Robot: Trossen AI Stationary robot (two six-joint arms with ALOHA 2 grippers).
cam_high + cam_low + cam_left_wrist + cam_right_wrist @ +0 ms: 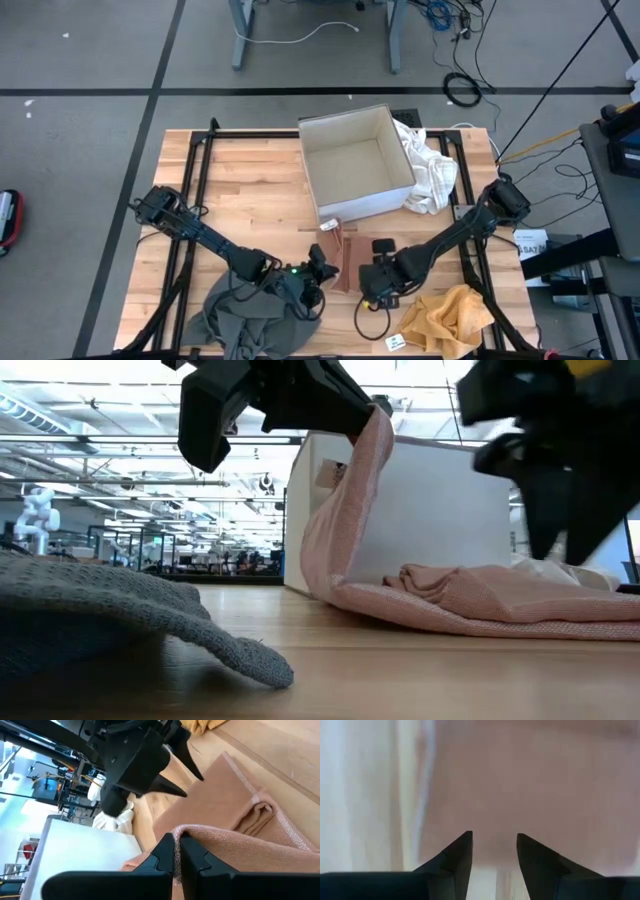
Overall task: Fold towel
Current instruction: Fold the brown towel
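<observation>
Your two arms are matte black and built of slim jointed links. A small green light glows on the left arm (pixel 262 268) near its wrist. The right gripper's (pixel 494 851) fingers taper to pointed black wedges.

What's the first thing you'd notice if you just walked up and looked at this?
The pink towel stands out: the left end effector pinches one edge and lifts it up in front of the white box, while the rest lies on the wooden table. The right end effector hangs open close to the same towel. A grey cloth is heaped at the table's near left, a yellow one at its near right.
</observation>
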